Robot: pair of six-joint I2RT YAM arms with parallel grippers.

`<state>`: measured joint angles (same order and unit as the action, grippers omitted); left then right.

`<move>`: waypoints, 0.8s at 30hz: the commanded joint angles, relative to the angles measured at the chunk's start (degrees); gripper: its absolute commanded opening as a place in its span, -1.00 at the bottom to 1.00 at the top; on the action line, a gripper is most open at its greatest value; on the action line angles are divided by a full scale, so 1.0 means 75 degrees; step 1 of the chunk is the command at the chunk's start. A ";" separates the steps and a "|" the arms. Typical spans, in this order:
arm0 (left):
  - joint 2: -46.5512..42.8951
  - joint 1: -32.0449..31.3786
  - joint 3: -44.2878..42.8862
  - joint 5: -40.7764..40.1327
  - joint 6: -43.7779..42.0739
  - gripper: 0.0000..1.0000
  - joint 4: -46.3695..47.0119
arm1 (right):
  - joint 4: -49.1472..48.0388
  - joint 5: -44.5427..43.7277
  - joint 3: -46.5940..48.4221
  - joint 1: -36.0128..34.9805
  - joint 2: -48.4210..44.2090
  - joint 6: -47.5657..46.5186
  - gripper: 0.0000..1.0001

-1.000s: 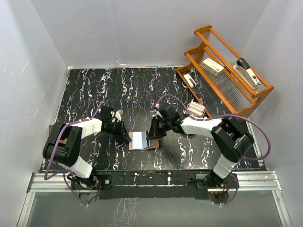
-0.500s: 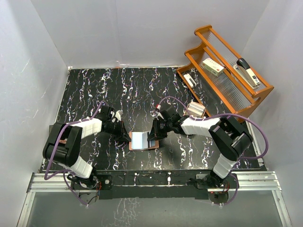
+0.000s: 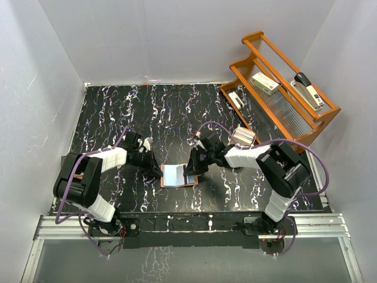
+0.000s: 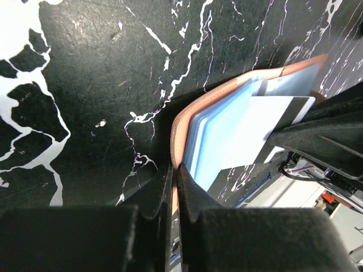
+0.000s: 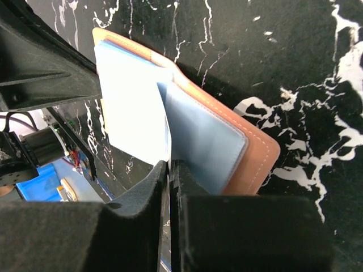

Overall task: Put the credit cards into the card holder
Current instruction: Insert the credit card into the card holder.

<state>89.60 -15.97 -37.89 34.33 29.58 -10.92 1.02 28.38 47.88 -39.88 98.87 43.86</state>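
The reddish-brown card holder (image 3: 187,181) lies open on the black marbled table, between my two grippers. My left gripper (image 3: 158,171) is shut on the holder's left edge; the leather rim (image 4: 177,127) runs in between its jaws (image 4: 174,170). My right gripper (image 3: 189,170) is shut on the light blue-white credit card (image 5: 133,107), whose far part lies in the holder's clear inner pocket (image 5: 201,141). The same card shows in the left wrist view (image 4: 261,127). The orange-gold card is out of view.
An orange wooden rack (image 3: 293,122) stands at the back right with a stapler (image 3: 309,88), a small box (image 3: 265,83) and a white item (image 3: 235,99). A small white box (image 3: 244,137) lies beside my right arm. White walls surround the table.
My right gripper has lowered slightly with the card. The left gripper and the holder have stayed put.
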 commanded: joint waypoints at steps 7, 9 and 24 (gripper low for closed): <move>0.0206 -0.0032 -0.0159 -0.0177 -0.0124 -1.00 -0.0313 | -0.0359 0.0084 -0.0079 0.0113 0.0610 -0.0362 -0.83; 0.0207 -0.0032 -0.0131 -0.0160 -0.0107 -1.00 -0.0304 | -0.0397 0.0062 -0.0079 0.0132 0.0600 -0.0374 -0.82; 0.0199 -0.0046 -0.0017 -0.0266 -0.0100 -1.00 -0.0334 | -0.0686 -0.0147 -0.0046 0.0262 0.0530 -0.0489 -0.88</move>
<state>90.32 -15.92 -38.57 34.54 29.58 -11.46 -2.87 31.03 47.88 -38.63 102.10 42.98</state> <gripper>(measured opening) 0.017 0.071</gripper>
